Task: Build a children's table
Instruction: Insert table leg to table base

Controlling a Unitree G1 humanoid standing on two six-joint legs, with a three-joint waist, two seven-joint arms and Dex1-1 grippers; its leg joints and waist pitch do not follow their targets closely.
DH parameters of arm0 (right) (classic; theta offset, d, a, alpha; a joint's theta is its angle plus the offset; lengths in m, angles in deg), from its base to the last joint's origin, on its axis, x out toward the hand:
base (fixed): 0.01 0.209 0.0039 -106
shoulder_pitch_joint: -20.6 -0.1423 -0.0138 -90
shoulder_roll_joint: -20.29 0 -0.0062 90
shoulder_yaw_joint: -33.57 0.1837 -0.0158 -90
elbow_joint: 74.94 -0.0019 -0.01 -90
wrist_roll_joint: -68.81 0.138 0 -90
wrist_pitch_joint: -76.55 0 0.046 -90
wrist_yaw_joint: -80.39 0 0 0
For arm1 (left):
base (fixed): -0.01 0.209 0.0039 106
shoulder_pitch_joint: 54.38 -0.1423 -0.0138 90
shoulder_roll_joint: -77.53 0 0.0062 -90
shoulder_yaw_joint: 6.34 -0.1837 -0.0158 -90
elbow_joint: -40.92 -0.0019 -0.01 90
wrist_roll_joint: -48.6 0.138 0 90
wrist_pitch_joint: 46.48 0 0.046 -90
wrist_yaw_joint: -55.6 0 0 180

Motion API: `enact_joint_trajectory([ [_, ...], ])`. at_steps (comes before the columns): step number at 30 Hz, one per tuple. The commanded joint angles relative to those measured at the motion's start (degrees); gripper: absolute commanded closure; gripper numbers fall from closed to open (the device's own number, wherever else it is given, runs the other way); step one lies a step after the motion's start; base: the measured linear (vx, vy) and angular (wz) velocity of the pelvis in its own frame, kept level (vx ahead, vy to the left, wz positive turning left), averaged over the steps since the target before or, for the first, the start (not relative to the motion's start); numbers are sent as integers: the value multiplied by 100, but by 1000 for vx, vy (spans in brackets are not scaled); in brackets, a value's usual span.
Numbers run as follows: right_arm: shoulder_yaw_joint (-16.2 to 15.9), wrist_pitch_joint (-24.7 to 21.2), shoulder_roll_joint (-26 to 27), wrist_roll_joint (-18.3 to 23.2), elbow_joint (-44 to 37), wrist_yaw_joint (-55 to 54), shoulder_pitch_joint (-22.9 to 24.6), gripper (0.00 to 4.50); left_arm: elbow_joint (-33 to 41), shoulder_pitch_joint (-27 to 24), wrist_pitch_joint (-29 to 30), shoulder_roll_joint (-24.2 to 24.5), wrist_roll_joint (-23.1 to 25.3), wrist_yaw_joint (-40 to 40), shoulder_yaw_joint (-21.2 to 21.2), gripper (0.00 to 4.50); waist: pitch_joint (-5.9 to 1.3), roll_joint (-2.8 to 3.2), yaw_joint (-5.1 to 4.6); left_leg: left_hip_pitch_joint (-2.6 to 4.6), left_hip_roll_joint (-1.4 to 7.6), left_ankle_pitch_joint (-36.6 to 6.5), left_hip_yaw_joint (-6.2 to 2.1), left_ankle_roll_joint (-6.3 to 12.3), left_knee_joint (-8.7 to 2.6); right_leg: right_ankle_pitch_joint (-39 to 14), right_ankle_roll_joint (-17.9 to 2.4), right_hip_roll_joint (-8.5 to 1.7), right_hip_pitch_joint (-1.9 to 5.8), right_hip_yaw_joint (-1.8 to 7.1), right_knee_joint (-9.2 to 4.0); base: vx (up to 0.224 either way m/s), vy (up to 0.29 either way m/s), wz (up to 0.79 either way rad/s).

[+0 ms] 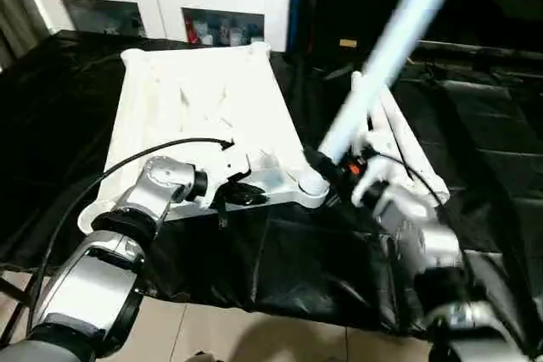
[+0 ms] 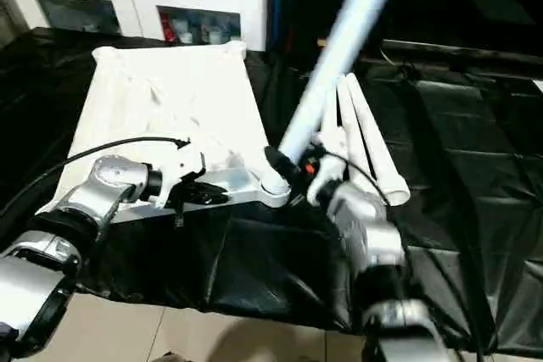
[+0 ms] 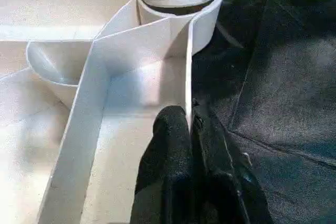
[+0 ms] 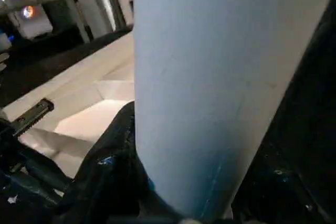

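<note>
**Mia:** Where is the tabletop?

**Ben:** It lies upside down on the black cloth, with its ribs facing up. The left arm reaches across from the left, bent at the elbow, and its wrist points toward the near right corner of the tabletop.

**Mia:** What is the left gripper doing?

**Ben:** Its two black fingers are pressed together on the thin side wall of the tabletop — one finger inside, one outside. The left wrist view shows that pinch up close. It also shows the round corner socket just past the fingers, with a ridged white tube end sitting in it.

**Mia:** And the right arm?

**Ben:** It comes up from the bottom right, with the wrist turned in toward that same corner. The right gripper is wrapped around the held leg near its low end. That leg slants up and to the right, and its foot is at the corner socket.

**Mia:** Can you see more legs?

**Ben:** Yes — the head views show the spare legs lying side by side on the cloth, just right of the tabletop. The right wrist view shows the held leg up close between dark fingers.
</note>
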Motion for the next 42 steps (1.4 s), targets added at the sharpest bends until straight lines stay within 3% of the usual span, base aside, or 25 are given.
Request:
enact_joint_trajectory([
  [1, 15, -23, -29, -122, 398, -74, 294, 261, -147, -40, 61, 24, 82, -285, 111, 450, -367, 53, -9, 80, 199, -1491, -112, -11, -430, -1102, -1439, -389, 260, 244, -488, 0, 0, 0],
  [5, -120, 217, -19, -284, 429, -111, 440, 261, -171, -32, 60, 7, 119, -350, 127, 450, -348, 59, -19, 91, 205, -1643, -121, -17, -453, -1377, -1365, -397, 244, 246, -527, 0, 0, 0],
  [12, -715, 408, -272, -971, 474, 1, 337, 261, -190, -30, -15, 20, 201, -321, 78, 450, -314, 66, -63, 131, 205, -2008, -153, -105, -497, -2116, -1142, -403, 218, 245, -609, 0, 0, 0],
  [20, -1082, 255, -422, -1225, 710, 299, -23, 261, -205, -36, -55, 42, 272, -277, 57, 450, -318, 49, -132, 125, 216, -2071, -157, -49, -518, -1944, -1234, -398, 219, 241, -607, 0, 0, 0],
  [26, -1315, 119, -480, -1368, 1002, 677, -272, 261, -193, -50, -93, 77, 304, -162, 53, 450, -305, 38, -170, 128, 221, -2141, -160, -31, -515, -2221, -1178, -412, 198, 245, -642, 0, 0, 0],
  [29, -1391, 133, -491, -1413, 1157, 875, -362, 261, -153, -72, -137, 108, 294, 47, 34, 450, -310, 48, -170, 121, 229, -2129, -164, -38, -524, -2137, -1209, -412, 198, 247, -631, 0, 0, 0],
  [36, -1629, 68, -544, -1489, 1330, 1470, -480, 261, 102, -137, -178, 231, 245, 623, -36, 450, -346, -4, -140, 81, 247, -1666, -119, 78, -518, -1314, -1431, -404, 253, 248, -542, 0, 0, 0],
  [42, -1866, 60, -679, -1420, 1150, 2326, -369, 261, 376, -191, -257, 386, 148, 1269, -87, 450, -344, -56, -92, 99, 277, -1637, -97, 101, -536, -1314, -1445, -401, 247, 242, -540, 0, 0, 0],
])
